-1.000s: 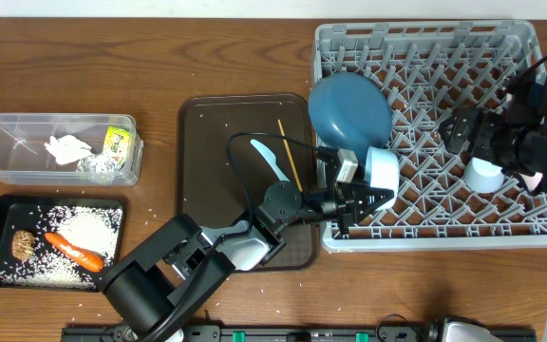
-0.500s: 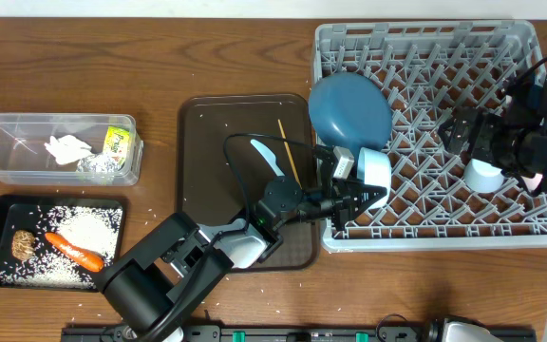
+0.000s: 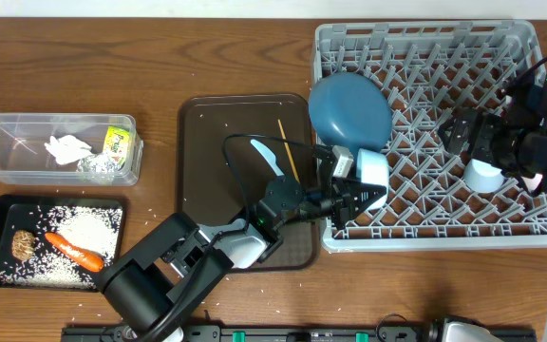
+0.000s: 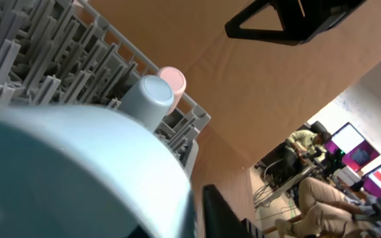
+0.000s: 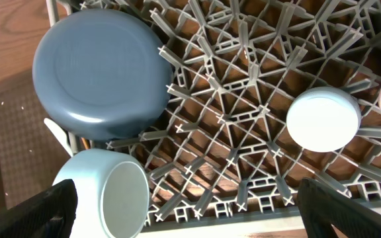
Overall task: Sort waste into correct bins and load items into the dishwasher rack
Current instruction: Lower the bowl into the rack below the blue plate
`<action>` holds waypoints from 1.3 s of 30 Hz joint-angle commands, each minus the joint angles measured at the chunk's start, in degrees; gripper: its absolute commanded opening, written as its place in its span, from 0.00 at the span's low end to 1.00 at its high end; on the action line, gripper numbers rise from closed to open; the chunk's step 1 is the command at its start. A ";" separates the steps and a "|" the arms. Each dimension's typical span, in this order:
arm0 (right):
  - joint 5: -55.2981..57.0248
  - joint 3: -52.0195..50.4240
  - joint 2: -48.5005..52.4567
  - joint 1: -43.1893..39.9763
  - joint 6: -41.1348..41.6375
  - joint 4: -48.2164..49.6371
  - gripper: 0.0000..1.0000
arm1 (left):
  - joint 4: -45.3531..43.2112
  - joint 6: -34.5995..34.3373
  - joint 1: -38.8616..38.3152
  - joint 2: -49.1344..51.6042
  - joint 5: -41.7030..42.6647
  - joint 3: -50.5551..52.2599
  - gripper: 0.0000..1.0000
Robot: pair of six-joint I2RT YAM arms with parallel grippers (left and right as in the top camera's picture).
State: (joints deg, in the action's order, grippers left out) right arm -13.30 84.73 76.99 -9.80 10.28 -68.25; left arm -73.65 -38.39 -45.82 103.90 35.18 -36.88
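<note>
One thing in hand right now: the pale blue bowl (image 3: 375,169), tipped on its side at the near left corner of the dishwasher rack (image 3: 425,239), just beside the blue plate (image 3: 349,109). Left claw (image 3: 361,197) gripping the bowl. Next, probably: keep hold of the bowl and bring it back out of the rack, over the brown tray's edge. Left arm stretched low from the bench's near edge, across the tray. Right claw (image 5: 187,201) wide open, holding nothing, above the rack's right side.
</note>
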 commanded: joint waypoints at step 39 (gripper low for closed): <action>0.00 0.20 0.20 0.50 0.79 0.81 0.99 | 23.98 -2.12 17.75 -5.62 8.31 0.44 0.78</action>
State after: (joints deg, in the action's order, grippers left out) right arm -13.30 84.73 76.99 -9.80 10.28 -67.81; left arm -50.48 -42.52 -27.11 99.09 42.02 -36.97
